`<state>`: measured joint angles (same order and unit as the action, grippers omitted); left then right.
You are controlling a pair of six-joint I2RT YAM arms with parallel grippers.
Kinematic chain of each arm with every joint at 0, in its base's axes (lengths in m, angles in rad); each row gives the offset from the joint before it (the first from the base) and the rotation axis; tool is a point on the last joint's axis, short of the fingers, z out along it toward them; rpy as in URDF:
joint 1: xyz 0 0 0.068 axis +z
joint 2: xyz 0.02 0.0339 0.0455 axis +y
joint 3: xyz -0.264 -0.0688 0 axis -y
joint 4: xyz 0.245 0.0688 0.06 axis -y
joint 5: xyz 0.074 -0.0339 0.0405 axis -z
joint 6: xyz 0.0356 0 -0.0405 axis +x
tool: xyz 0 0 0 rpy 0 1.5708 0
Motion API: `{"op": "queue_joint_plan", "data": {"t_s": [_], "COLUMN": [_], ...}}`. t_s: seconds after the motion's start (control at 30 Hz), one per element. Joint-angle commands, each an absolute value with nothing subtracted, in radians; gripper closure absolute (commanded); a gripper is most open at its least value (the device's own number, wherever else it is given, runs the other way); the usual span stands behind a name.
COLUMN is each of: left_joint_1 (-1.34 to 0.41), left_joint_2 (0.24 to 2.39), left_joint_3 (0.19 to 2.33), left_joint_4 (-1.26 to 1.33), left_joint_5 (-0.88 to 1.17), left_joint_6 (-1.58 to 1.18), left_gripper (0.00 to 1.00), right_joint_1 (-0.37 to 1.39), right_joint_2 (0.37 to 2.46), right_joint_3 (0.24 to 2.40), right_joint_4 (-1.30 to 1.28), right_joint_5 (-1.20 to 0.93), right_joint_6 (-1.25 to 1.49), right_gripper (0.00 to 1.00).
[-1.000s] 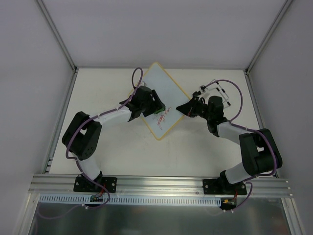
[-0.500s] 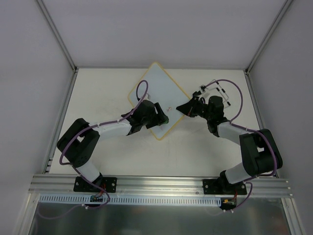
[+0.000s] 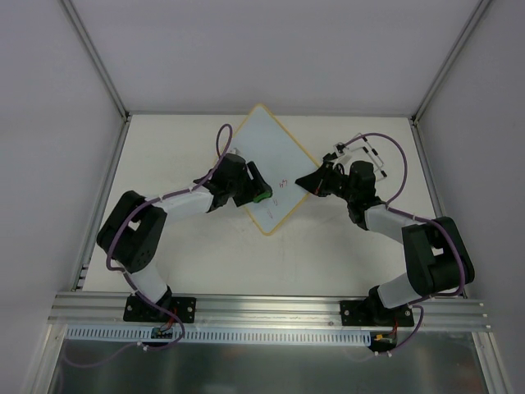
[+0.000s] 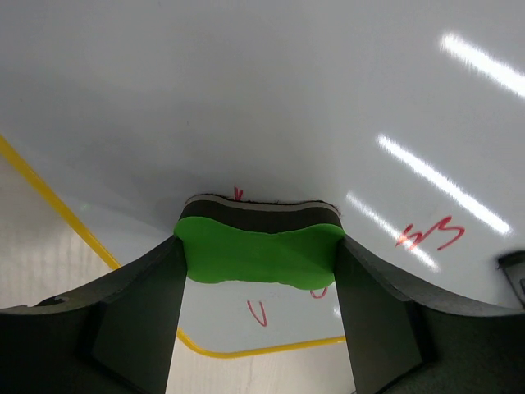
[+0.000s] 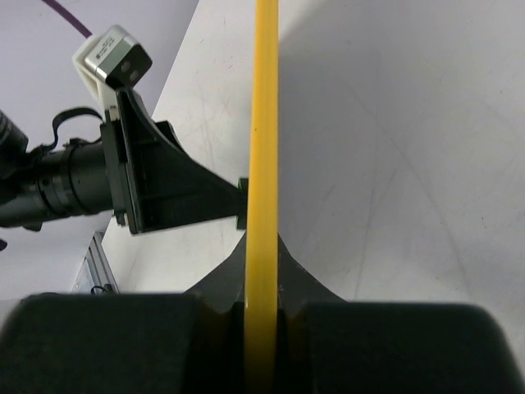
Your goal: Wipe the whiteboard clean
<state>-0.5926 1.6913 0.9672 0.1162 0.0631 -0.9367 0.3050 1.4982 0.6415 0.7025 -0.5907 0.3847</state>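
Clamping the green eraser (image 4: 258, 256), left gripper (image 3: 254, 187) has pulled back up the whiteboard (image 3: 267, 148); right gripper (image 5: 262, 275) still pinches its edge

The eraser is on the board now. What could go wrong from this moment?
1. The right gripper pinches the whiteboard at one edge only; pressure from the eraser might turn it.
2. Red marks lie around the eraser; a stroke may miss some.
3. The left gripper holds the eraser by its ends; rubbing could twist it loose.
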Motion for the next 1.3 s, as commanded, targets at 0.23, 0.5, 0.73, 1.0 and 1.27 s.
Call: {"op": "queue_joint_plan", "data": {"t_s": [0.23,0.5,0.73,1.0,1.27], "left_joint_1": [-0.509,-0.552,-0.715,-0.873,-0.930], "left_joint_2": [1.804,1.827,1.813,1.825,1.773], "left_joint_3": [1.094,1.069,0.950,0.870,0.737], "left_joint_4": [0.187,0.175,0.166,0.215,0.213], "left_joint_5": [0.061,0.090,0.104,0.118,0.069], "left_joint_6": [-0.887,-0.853,-0.868,-0.914,-0.982], "left_gripper": [1.00,1.00,1.00,1.00,1.00], "right_joint_1": [0.390,0.390,0.390,0.390,0.390], "right_joint_2": [1.471,1.466,1.473,1.483,1.486], "right_joint_3": [0.607,0.600,0.606,0.612,0.611], "right_joint_4": [0.684,0.684,0.684,0.684,0.683], "right_joint_5": [-0.836,-0.834,-0.834,-0.834,-0.830], "right_joint_6": [0.210,0.209,0.210,0.210,0.207], "right_gripper": [1.00,1.00,1.00,0.99,1.00]}}
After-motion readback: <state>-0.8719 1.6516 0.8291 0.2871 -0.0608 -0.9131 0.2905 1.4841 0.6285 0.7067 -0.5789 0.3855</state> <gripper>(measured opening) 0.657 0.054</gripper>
